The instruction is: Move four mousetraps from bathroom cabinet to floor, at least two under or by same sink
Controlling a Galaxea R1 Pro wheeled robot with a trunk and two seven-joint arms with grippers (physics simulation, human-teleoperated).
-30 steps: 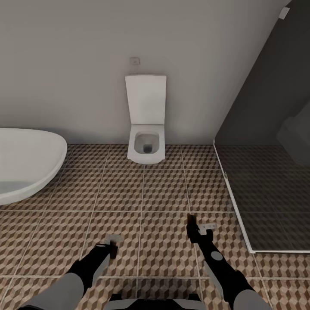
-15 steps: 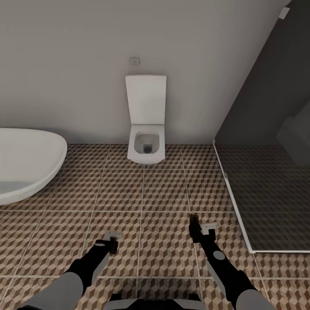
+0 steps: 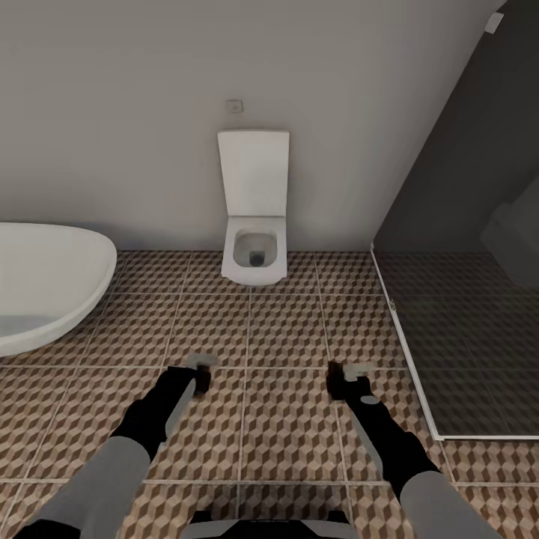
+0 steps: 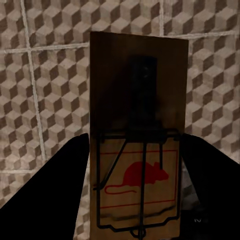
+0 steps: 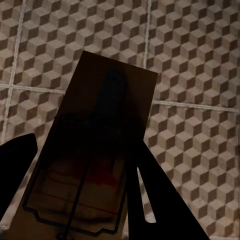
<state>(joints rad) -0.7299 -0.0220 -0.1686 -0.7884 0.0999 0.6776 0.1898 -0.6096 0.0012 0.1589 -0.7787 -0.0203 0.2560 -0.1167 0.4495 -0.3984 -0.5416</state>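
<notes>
One mousetrap (image 4: 137,100), a brown wooden plate with wire parts and a red mouse print, sits between the dark fingers (image 4: 55,195) of my left gripper (image 4: 137,145), which is shut on it. Another mousetrap (image 5: 112,120) is clamped in my right gripper (image 5: 82,150). From the head view both grippers hover over the cube-patterned bathroom floor (image 3: 284,329): the left gripper (image 3: 198,368) left of centre, the right gripper (image 3: 349,374) right of centre, each with a pale trap edge at its tip. The cabinet and the sink are out of view.
A white square toilet (image 3: 254,251) stands against the far wall straight ahead. A white oval bathtub (image 3: 45,281) fills the left side. A dark glass shower enclosure (image 3: 464,314) with a white base rail runs along the right.
Both arms have reached forward over the tiles, the left one farther than the right. Each still holds its mousetrap. The camera has not moved.
</notes>
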